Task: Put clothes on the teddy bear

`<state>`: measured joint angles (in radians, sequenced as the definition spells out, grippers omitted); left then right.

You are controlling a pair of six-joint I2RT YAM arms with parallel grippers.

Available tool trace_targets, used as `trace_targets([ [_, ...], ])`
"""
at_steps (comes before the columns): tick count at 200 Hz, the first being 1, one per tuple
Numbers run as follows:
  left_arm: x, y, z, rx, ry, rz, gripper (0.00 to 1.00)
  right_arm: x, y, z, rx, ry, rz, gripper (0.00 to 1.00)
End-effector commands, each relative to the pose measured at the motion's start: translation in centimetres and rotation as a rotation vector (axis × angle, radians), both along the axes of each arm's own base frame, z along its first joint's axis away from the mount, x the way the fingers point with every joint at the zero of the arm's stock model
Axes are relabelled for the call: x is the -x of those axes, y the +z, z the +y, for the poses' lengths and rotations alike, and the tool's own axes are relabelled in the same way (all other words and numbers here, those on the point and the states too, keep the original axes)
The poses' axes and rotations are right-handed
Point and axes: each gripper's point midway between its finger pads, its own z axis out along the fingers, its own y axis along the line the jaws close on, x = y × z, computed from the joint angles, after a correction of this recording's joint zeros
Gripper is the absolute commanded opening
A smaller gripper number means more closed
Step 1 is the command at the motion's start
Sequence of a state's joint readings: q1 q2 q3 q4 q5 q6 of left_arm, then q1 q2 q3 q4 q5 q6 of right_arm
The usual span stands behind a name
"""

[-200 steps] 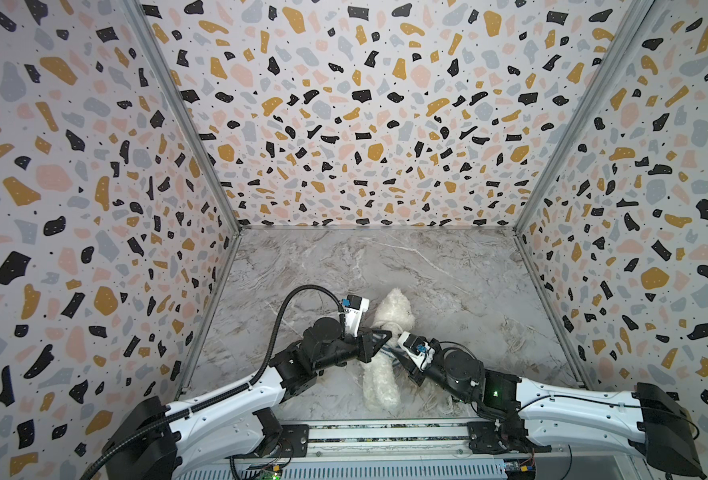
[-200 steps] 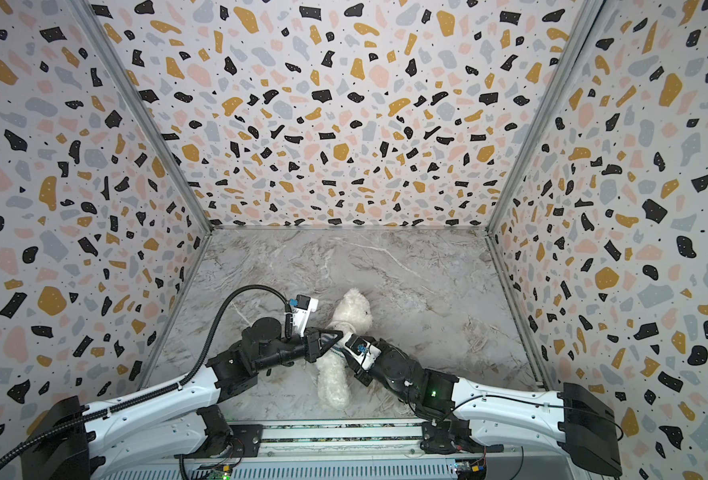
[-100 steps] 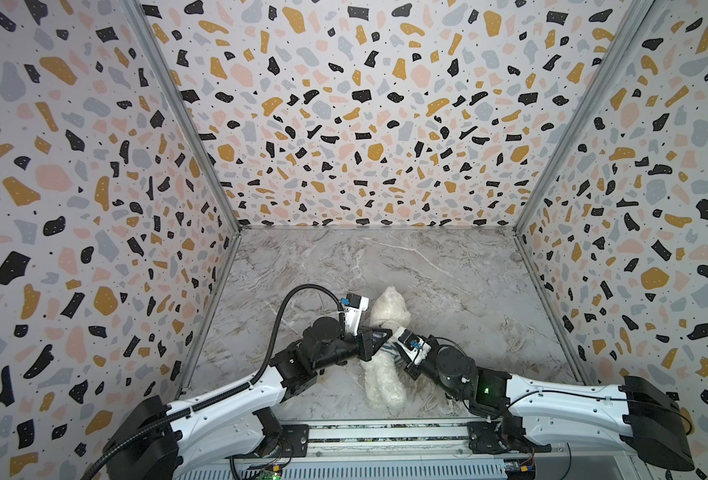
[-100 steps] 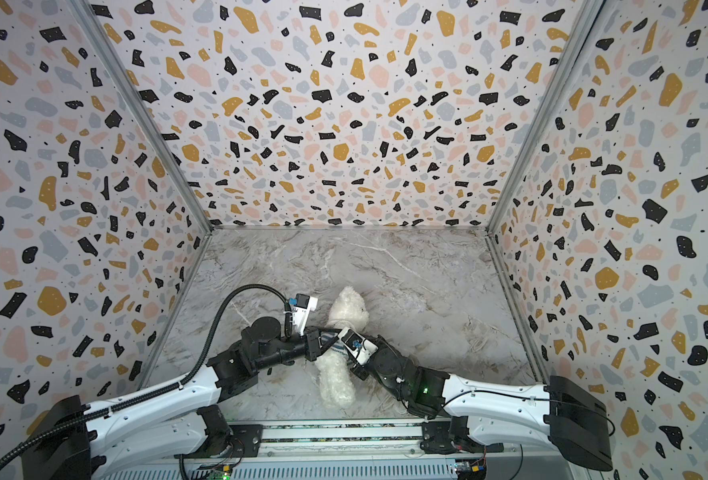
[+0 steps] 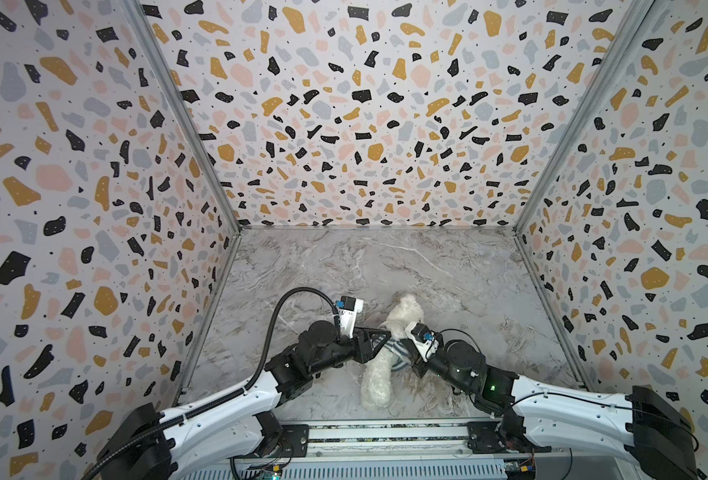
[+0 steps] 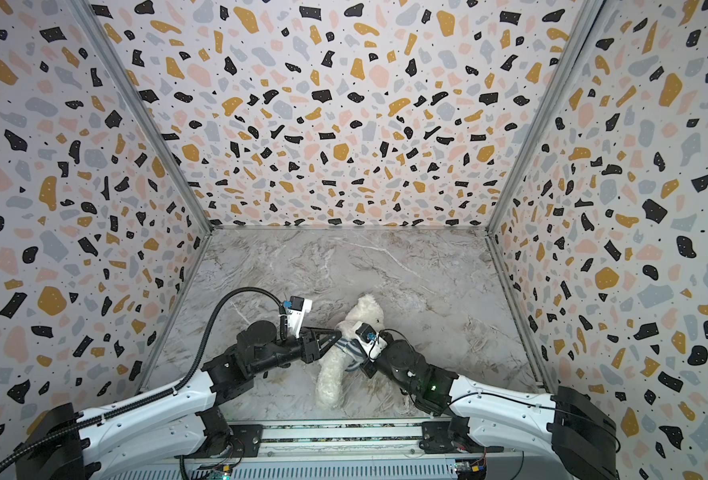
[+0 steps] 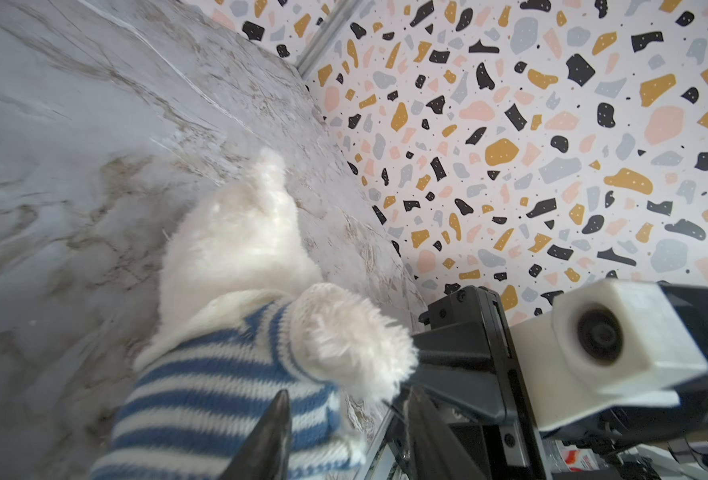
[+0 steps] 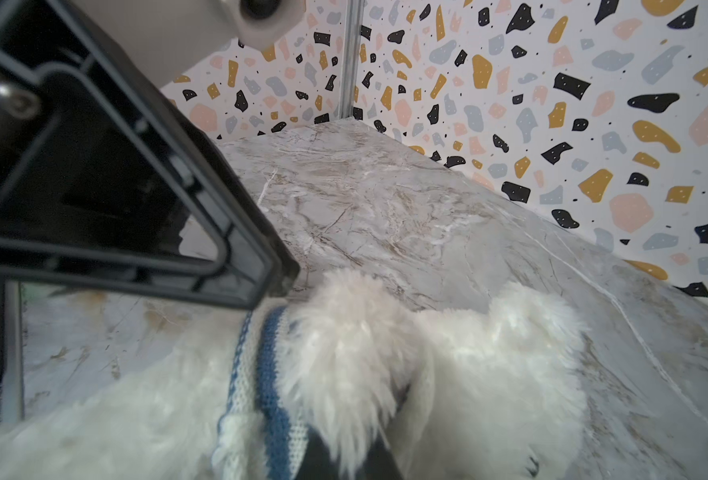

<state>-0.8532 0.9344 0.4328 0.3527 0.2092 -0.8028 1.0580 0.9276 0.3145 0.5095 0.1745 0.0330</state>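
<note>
Found teddy bear (image 5: 378, 376) by table's (image 5: 385, 257) front edge, striped shirt (image 5: 394, 354) on its torso. Held right gripper (image 5: 404, 347) shut at a sleeve, knit or fur unclear, as anchor; spread left gripper (image 7: 347, 395), free to regrip.

Top views high, looking down; wrist views close, sharing teddy bear (image 7: 236, 249).
</note>
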Motion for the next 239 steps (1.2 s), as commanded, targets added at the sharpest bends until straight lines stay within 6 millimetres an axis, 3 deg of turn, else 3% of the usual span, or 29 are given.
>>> trace_targets([
  [1, -1.1, -1.4, 1.7, -0.066, 0.081, -0.032, 0.48, 0.8, 1.1, 0.2, -0.118, 0.081, 0.062, 0.00],
  [35, -2.1, -2.0, 0.8, -0.134, 0.066, -0.054, 0.49, 1.3, -0.8, -0.9, -0.130, 0.090, 0.124, 0.00],
  [77, -2.7, -4.6, -1.4, -0.253, -0.003, -0.041, 0.49, 1.7, -1.6, -2.1, -0.150, 0.071, 0.153, 0.00],
  [118, -0.5, -5.9, -3.5, -0.273, -0.100, -0.031, 0.29, 1.4, -2.6, -3.3, -0.159, 0.028, 0.203, 0.00],
  [174, 1.4, -7.0, -3.4, -0.309, -0.127, -0.016, 0.00, 0.2, -5.0, -5.0, -0.176, -0.088, 0.316, 0.00],
  [239, 4.0, -8.8, -2.1, -0.373, -0.192, 0.004, 0.00, -1.1, -7.0, -7.4, -0.203, -0.243, 0.391, 0.00],
])
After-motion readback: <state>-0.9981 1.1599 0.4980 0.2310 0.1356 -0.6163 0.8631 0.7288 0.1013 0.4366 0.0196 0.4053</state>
